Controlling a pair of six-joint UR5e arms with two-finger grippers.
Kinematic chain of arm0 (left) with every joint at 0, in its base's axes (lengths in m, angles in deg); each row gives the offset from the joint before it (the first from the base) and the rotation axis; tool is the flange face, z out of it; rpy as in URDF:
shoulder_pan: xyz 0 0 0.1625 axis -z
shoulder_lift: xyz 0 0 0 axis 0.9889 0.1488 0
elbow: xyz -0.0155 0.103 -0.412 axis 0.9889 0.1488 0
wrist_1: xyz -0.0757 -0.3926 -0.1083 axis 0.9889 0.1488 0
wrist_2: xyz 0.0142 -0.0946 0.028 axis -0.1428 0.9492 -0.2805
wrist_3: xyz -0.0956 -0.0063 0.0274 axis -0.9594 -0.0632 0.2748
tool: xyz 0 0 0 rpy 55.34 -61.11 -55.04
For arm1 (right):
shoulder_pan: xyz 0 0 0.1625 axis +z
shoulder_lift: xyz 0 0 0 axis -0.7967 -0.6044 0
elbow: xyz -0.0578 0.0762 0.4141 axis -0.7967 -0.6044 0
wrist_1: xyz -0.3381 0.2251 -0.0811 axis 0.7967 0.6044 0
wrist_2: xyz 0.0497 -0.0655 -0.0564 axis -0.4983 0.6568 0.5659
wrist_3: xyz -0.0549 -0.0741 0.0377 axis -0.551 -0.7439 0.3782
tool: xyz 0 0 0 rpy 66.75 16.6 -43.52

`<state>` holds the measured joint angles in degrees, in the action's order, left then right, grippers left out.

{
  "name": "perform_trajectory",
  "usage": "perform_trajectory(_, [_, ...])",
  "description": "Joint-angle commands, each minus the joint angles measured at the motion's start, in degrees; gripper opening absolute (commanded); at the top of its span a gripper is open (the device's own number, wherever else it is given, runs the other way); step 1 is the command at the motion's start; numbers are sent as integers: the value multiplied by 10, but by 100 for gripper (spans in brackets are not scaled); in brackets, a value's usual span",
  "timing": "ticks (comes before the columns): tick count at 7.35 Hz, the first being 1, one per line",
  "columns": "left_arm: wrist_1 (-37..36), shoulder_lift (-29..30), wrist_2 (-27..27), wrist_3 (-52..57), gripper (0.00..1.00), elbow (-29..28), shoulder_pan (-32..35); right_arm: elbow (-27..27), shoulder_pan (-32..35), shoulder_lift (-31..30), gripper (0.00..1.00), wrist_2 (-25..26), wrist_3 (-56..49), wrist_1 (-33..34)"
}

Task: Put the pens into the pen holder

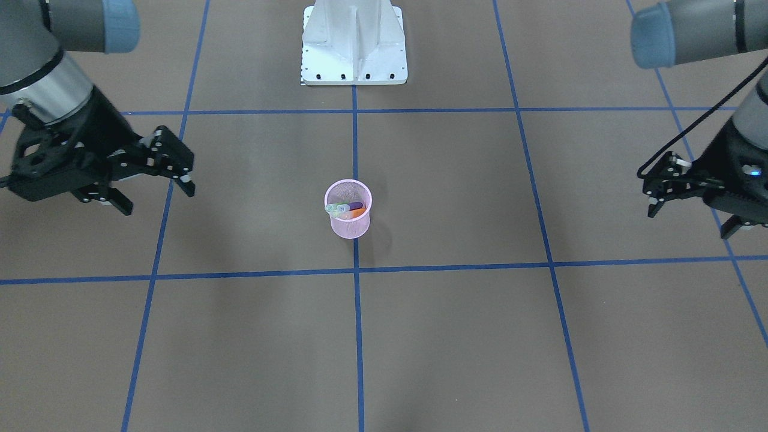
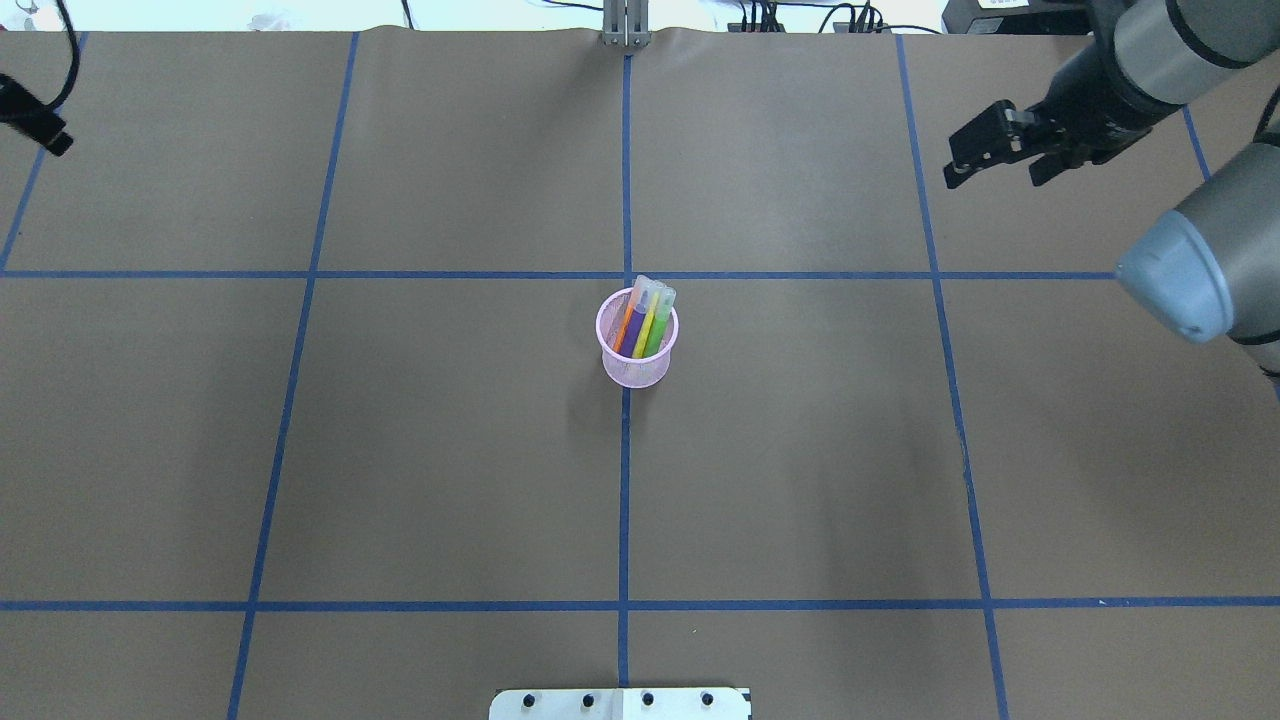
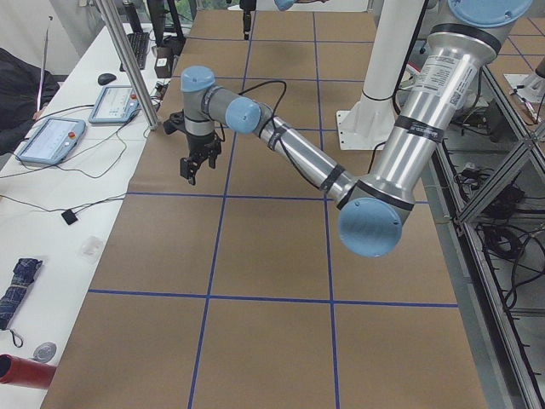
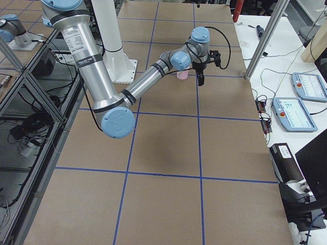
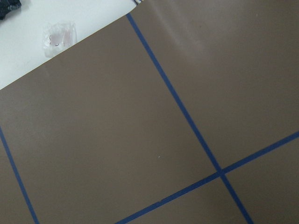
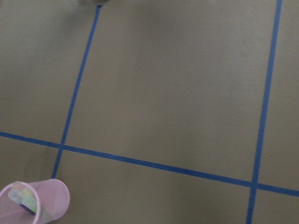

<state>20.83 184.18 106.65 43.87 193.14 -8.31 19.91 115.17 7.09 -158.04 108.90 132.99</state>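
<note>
The pink mesh cup (image 2: 634,370) stands upright at mid-frame on a blue tape line (image 2: 624,480), four pens (image 2: 647,320) leaning inside. In the front view, the right gripper (image 1: 159,199) at far left and the left gripper (image 1: 690,221) at far right hang spread wide, empty.

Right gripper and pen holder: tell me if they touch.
Apart. The overhead exterior view shows the right gripper far to one side of the pen holder, bare table between them.
</note>
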Motion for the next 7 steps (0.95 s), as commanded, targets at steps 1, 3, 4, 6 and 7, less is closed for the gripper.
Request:
perform_trajectory(1, [55, -83, 6, 22, 100, 10, 57, -6, 49, -73, 100, 3, -89, 7])
perform_trajectory(3, [107, -115, 6, 19, 100, -31, 55, -20, 84, -142, 100, 4, -168, -1])
perform_trajectory(4, [109, -136, 0, 23, 100, -43, 54, -33, 96, -144, 100, 3, -172, -7])
perform_trajectory(6, [118, -144, 6, 45, 100, -64, 87, -82, 144, -145, 100, -1, -197, -17])
perform_trajectory(7, [118, -147, 42, 51, 100, -81, 117, -115, 172, -144, 100, -17, -229, -17])
